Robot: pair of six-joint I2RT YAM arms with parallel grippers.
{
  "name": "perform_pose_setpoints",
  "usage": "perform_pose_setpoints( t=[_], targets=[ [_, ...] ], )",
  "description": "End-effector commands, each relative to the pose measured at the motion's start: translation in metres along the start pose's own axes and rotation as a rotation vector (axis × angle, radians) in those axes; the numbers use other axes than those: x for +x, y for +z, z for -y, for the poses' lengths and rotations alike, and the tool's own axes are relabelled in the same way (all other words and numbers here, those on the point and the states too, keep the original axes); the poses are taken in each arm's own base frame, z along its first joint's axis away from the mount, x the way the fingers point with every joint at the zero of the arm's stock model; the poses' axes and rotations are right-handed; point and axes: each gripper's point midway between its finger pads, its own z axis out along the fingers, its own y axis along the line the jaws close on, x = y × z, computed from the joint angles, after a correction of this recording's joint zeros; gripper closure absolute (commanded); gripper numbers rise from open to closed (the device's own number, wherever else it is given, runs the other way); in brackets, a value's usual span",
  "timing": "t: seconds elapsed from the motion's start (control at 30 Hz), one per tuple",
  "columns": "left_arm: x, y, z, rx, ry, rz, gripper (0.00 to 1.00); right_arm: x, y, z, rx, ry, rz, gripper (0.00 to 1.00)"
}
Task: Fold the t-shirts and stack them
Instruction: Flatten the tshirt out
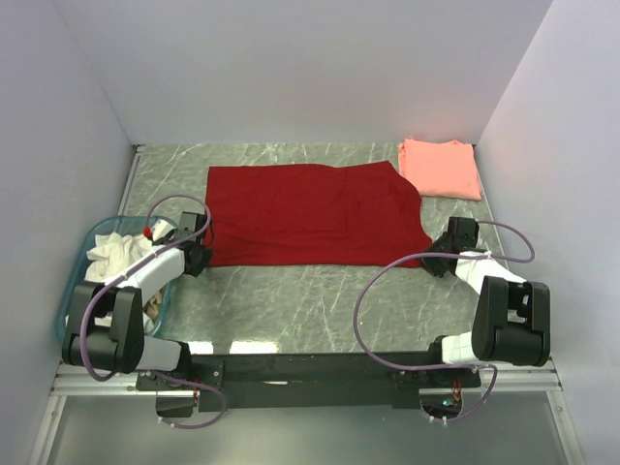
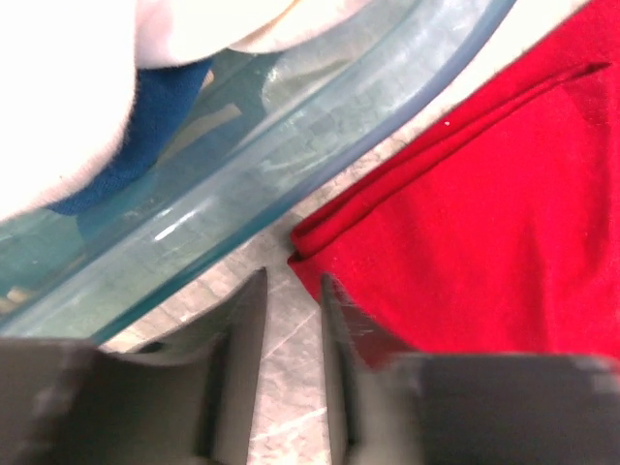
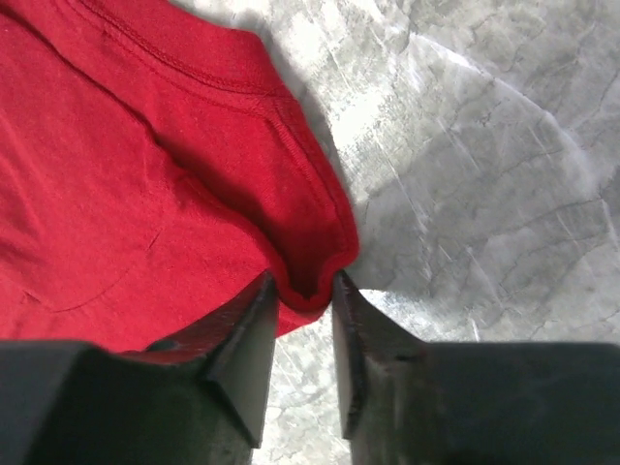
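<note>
Matt soft knit cloth, stitched hem: deep red t-shirt. Matt cloth: salmon-pink t-shirt. Smooth grey marble-look, slight sheen: counter. Translucent glossy blue plastic: bin. Dark matt plastic: right end effector.

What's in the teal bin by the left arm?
White cloth is piled in the bin, with something blue beneath it. The left arm covers the bin's near part, and its bottom is hidden.

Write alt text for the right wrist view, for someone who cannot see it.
The right pincer, dark and seen from just behind, closes on a rolled hem corner of the deep red t-shirt. The shirt fills the left of the frame, and the grey marbled table fills the right.
</note>
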Motion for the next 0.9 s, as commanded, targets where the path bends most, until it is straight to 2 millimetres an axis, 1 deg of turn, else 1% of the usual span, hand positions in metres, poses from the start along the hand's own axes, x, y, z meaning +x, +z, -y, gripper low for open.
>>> perform_pose_setpoints(
  t=[0.0,0.07,0.2,0.23,0.27,0.33,0.4,0.43,0.47,0.53,0.57,0.63,0.67,0.7,0.73,0.8,0.83,0.87],
  targets=[
    [-0.005,-0.005,0.012,0.072,-0.009,0.014,0.64,0.0,0.003,0.002,0.006,0.006,-0.004,0.7],
    [-0.003,-0.003,0.012,0.068,-0.003,0.008,0.59,-0.001,0.002,0.0,-0.001,0.006,-0.004,0.72],
    [0.002,0.002,0.01,0.056,-0.003,-0.008,0.46,-0.003,0.001,-0.005,-0.018,0.008,-0.003,0.84],
    [0.002,0.004,0.01,0.054,-0.004,-0.009,0.45,-0.002,0.001,-0.004,-0.017,0.006,-0.004,0.86],
    [0.003,0.006,0.011,0.055,-0.006,-0.01,0.45,-0.004,0.0,-0.006,-0.023,0.009,-0.002,0.91],
    [0.005,0.008,0.012,0.05,-0.01,-0.012,0.46,-0.003,0.0,-0.008,-0.029,0.007,-0.003,0.96],
    [0.005,0.011,0.013,0.042,-0.01,-0.012,0.52,-0.004,-0.001,-0.009,-0.032,0.005,-0.004,1.0],
    [0.005,0.012,0.012,0.036,-0.01,-0.011,0.56,-0.003,-0.001,-0.009,-0.035,0.008,-0.007,1.0],
    [0.006,0.013,0.012,0.026,-0.008,-0.011,0.64,-0.003,-0.001,-0.009,-0.037,0.008,-0.007,1.0],
    [0.004,0.014,0.013,0.02,-0.009,0.0,0.73,-0.002,-0.002,-0.011,-0.044,0.009,-0.011,1.0],
    [0.004,0.015,0.014,0.016,-0.006,0.001,0.82,-0.002,-0.003,-0.011,-0.048,0.009,-0.011,1.0],
    [0.004,0.016,0.015,0.006,0.006,0.002,0.88,-0.001,-0.006,-0.012,-0.053,0.009,-0.017,1.0],
    [0.005,0.016,0.016,0.005,0.01,0.002,0.96,-0.002,-0.01,-0.015,-0.061,0.01,-0.013,1.0],
    [0.004,0.015,0.017,0.001,0.013,0.002,0.99,-0.003,-0.012,-0.015,-0.061,0.017,-0.013,1.0],
    [0.005,0.013,0.018,0.001,0.018,0.004,0.99,0.0,-0.015,-0.012,-0.047,0.022,-0.025,1.0],
    [0.004,0.006,0.022,0.012,0.02,0.01,0.99,-0.003,-0.024,-0.015,-0.045,0.043,-0.01,1.0],
    [0.005,0.002,0.02,0.007,0.028,0.01,0.99,0.001,-0.028,-0.01,-0.018,0.055,-0.024,1.0],
    [0.003,-0.004,0.024,0.02,0.023,0.015,0.99,-0.005,-0.034,-0.011,-0.014,0.061,0.0,1.0]
  ],
)
